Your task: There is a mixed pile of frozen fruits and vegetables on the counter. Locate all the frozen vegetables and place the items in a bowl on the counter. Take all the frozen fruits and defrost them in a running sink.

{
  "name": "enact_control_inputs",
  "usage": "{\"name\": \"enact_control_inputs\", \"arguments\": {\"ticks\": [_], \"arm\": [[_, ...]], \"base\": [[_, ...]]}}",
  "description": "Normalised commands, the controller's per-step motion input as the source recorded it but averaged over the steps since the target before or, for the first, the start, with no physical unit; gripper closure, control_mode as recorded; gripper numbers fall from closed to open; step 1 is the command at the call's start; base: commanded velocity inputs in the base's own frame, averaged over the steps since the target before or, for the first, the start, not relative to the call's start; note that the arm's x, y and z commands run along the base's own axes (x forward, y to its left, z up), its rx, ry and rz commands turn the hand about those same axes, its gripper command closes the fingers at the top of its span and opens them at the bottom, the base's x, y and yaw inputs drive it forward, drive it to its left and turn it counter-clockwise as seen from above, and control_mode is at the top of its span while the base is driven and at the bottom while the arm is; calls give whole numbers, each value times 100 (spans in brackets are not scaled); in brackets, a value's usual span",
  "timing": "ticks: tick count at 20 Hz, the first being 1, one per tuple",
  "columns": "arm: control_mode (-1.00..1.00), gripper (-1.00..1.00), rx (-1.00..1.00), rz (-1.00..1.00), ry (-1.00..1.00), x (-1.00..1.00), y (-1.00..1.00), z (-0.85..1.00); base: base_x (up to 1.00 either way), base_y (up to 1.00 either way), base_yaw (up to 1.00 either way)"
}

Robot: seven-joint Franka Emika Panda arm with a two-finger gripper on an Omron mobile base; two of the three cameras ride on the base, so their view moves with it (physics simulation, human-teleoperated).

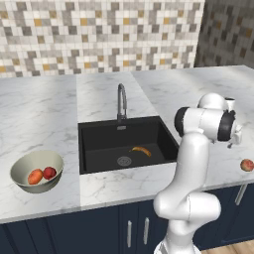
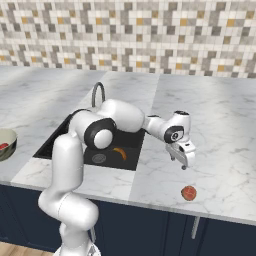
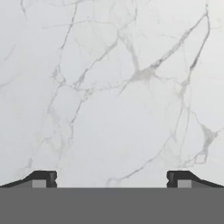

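Half the bowl (image 2: pixel 6 142) cut off

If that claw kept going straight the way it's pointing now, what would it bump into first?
Most likely the bare marble counter. The open claw points down at it with nothing between; the reddish-peach ball sits off to one side.

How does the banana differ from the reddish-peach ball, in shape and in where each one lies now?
Shape: the banana is thin and curved, the reddish-peach ball is round.
Colour: the banana is yellow-orange, the ball is reddish-peach.
Place: the banana lies inside the black sink near the drain, the ball rests on the counter to the right of the sink, near its front edge.
Shared: the claw holds neither.
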Motion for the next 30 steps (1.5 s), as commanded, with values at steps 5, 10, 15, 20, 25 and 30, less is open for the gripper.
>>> {"name": "enact_control_inputs", "arguments": {"ticks": [5,10,15,20,25,30], "arm": [[-100,-100,0,-5,1,-35,-27,0],[-100,-100,0,-3,0,-36,-29,11],[-100,-100,0,-6,-1,-35,-24,8],[-100,-100,1,-5,-2,-41,-26,-2],[-100,-100,1,-2,-2,-38,-6,-3],[-100,-100,0,1,-1,-37,6,-6]], "base": [[0,0,0],[0,0,0],[0,0,0],[0,0,0],[0,0,0],[0,0,0]]}}
